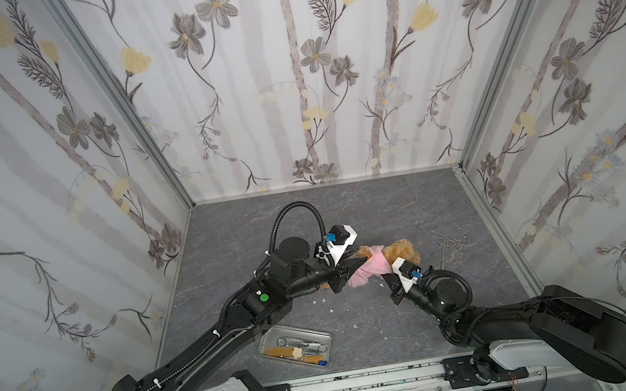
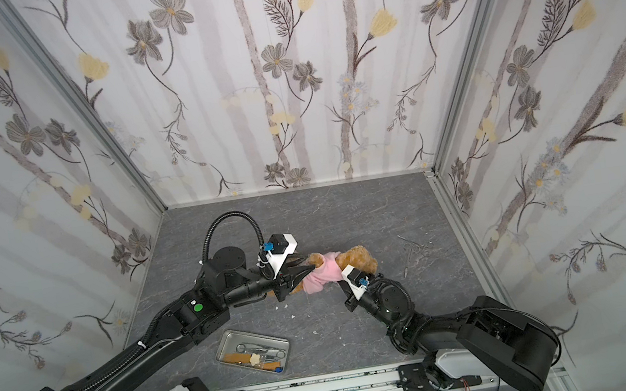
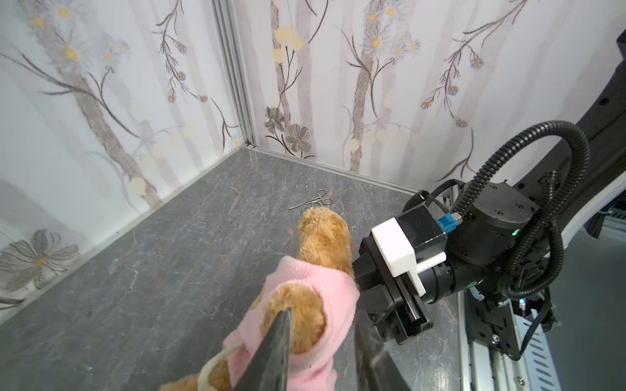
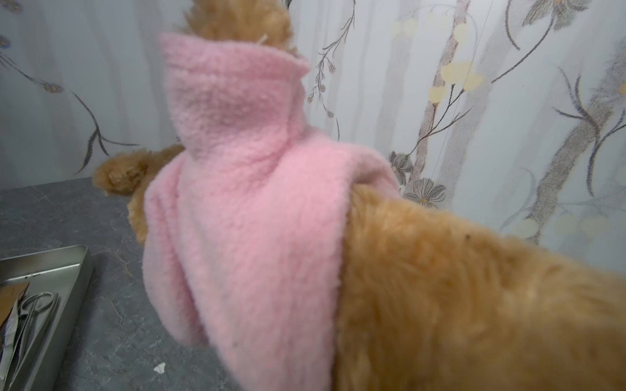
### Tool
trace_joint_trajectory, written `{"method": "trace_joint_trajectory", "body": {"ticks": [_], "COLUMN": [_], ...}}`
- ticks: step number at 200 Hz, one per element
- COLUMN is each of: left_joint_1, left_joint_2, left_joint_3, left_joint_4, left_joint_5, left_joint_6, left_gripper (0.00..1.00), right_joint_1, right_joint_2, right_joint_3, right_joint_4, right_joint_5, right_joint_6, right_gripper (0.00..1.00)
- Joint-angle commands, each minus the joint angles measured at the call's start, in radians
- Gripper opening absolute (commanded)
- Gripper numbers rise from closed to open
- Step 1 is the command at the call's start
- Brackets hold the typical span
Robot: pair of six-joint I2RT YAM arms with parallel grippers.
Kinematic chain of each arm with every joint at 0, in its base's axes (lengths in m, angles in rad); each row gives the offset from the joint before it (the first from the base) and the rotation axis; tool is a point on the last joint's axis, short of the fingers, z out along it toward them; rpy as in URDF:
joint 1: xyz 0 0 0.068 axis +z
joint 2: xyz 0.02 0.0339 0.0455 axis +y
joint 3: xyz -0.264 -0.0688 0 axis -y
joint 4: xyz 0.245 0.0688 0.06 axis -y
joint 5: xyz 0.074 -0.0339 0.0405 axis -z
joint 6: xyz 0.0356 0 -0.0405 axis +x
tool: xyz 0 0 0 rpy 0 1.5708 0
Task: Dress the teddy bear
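The golden-brown teddy bear lies mid-table, its head toward the right. A pink shirt covers its body. In the left wrist view a furry limb pokes out of a pink sleeve. My left gripper is open, its two dark fingers either side of that sleeve and limb. My right gripper meets the shirt's near edge and looks shut on it. In the right wrist view the shirt and fur hide its fingers.
A metal tray with instruments sits near the front edge, left of centre. Steel forceps lie on the table right of the bear. Small white scraps dot the grey surface. Patterned walls close in three sides.
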Motion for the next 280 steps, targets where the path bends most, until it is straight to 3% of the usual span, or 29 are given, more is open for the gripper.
{"method": "trace_joint_trajectory", "body": {"ticks": [1, 39, 77, 223, 241, 259, 280], "left_joint_1": [0.001, 0.001, 0.000, -0.011, -0.018, -0.020, 0.000], "left_joint_2": [-0.003, 0.046, 0.108, 0.278, 0.293, 0.293, 0.247], "left_joint_3": [0.033, 0.093, 0.153, 0.178, 0.168, 0.178, 0.211], "left_joint_4": [-0.071, -0.208, -0.298, -0.405, -0.410, -0.408, -0.353], "left_joint_5": [-0.046, -0.068, -0.071, 0.002, -0.013, -0.027, -0.015], "left_joint_6": [0.164, 0.252, 0.272, 0.288, 0.300, 0.309, 0.242], "left_gripper": [0.41, 0.43, 0.36, 0.29, 0.21, 0.00, 0.00], "right_joint_1": [0.000, -0.003, -0.003, -0.003, -0.003, -0.003, -0.011], "right_joint_2": [-0.033, -0.064, -0.064, -0.075, -0.065, -0.058, -0.058], "right_joint_3": [0.007, 0.006, 0.006, 0.033, 0.050, 0.053, 0.033], "right_joint_4": [-0.069, -0.096, -0.096, -0.108, -0.102, -0.086, -0.083], "right_joint_5": [-0.051, -0.062, -0.063, -0.065, -0.078, -0.082, -0.050], "right_joint_6": [-0.044, -0.059, -0.066, -0.050, -0.022, 0.002, 0.012], "right_gripper": [0.00, 0.00, 0.00, 0.00, 0.00, 0.00, 0.00]}}
